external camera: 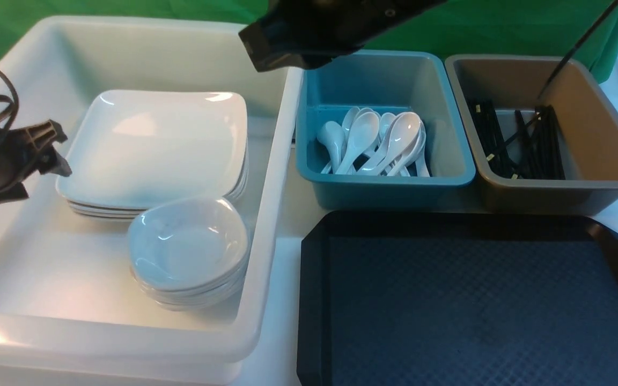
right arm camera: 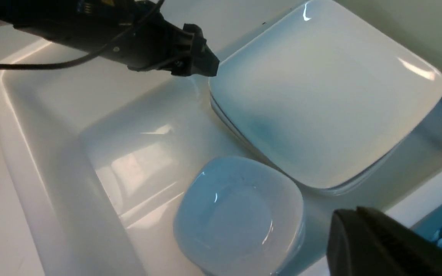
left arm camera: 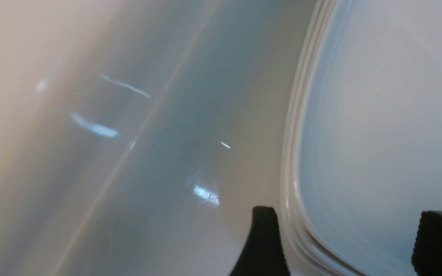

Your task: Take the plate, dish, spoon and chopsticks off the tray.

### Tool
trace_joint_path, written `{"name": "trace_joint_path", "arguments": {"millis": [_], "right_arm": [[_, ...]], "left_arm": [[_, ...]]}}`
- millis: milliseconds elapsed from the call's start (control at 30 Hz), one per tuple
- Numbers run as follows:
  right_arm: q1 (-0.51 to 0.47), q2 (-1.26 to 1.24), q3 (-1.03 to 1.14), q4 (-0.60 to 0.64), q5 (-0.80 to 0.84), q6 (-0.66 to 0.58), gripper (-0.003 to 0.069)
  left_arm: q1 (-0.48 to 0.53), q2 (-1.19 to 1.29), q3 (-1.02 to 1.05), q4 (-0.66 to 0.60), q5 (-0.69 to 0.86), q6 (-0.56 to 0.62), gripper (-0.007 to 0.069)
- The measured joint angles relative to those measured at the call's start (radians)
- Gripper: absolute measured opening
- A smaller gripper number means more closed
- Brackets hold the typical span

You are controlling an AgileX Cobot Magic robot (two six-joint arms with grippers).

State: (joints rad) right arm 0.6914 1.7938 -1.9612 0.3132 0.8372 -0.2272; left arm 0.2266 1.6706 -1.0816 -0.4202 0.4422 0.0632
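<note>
The black tray (external camera: 475,300) lies at the front right with nothing on it. The white plate (external camera: 159,145) tops a stack of plates in the big white bin (external camera: 266,214). My left gripper (external camera: 57,153) stands open at the plate's left edge; in the left wrist view one finger (left arm camera: 263,237) is outside the plate's (left arm camera: 378,115) rim and the other is over it. A stack of small white dishes (external camera: 188,244) sits in front of the plates. Several spoons (external camera: 379,142) lie in the blue bin, chopsticks (external camera: 523,142) in the brown bin. My right gripper (right arm camera: 343,222) hovers shut above the white bin's right wall, holding nothing.
The blue bin (external camera: 384,185) and the brown bin (external camera: 556,190) stand side by side behind the tray. The white bin's tall wall runs between the tray and the dishes. A green cloth hangs at the back.
</note>
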Motion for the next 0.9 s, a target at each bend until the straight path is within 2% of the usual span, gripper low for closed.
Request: {"name": "trace_joint_path", "arguments": {"millis": [67,167,200,267,333,400,433,467,533,667,800,900], "right_arm": [[0.0,-0.005,0.0,-0.019,0.003,0.002,0.0029],[0.0,-0.033,0.0,-0.09,0.004,0.019,0.0029],[0.0,-0.05,0.0,-0.122,0.004,0.037,0.0029],[0.0,-0.089,0.0,-0.183,0.004,0.071,0.0029],[0.0,-0.144,0.0,-0.255,0.004,0.112,0.0029],[0.0,-0.206,0.0,-0.325,0.004,0.17,0.0029],[0.0,-0.206,0.0,-0.333,0.004,0.17,0.0029],[0.0,-0.277,0.0,-0.411,0.013,0.221,0.0029],[0.0,-0.322,0.0,-0.453,0.026,0.249,0.0029],[0.0,-0.5,0.059,-0.561,0.051,0.324,0.0029],[0.0,-0.675,0.238,-0.617,-0.012,0.4,0.0029],[0.0,-0.863,0.471,-0.652,-0.129,0.472,0.0029]], "left_arm": [[-0.008,-0.036,-0.001,0.016,0.022,0.054,0.0427],[-0.049,-0.111,-0.005,0.024,0.08,0.173,0.0251],[-0.07,-0.14,-0.006,0.024,0.096,0.194,0.0176],[-0.114,-0.191,-0.006,0.021,0.111,0.225,0.0073],[-0.194,-0.269,-0.007,0.009,0.118,0.28,0.0022],[-0.275,-0.337,-0.007,0.004,0.119,0.319,0.0009],[-0.275,-0.337,-0.007,0.004,0.119,0.319,0.0009],[-0.381,-0.421,-0.008,0.0,0.122,0.338,0.0003],[-0.428,-0.459,-0.008,0.0,0.125,0.344,0.0002],[-0.606,-0.612,-0.008,0.005,0.19,0.358,0.0002],[-0.685,-0.733,0.034,0.012,0.211,0.332,0.0002],[-0.704,-0.855,0.119,0.016,0.171,0.306,0.0002]]}}
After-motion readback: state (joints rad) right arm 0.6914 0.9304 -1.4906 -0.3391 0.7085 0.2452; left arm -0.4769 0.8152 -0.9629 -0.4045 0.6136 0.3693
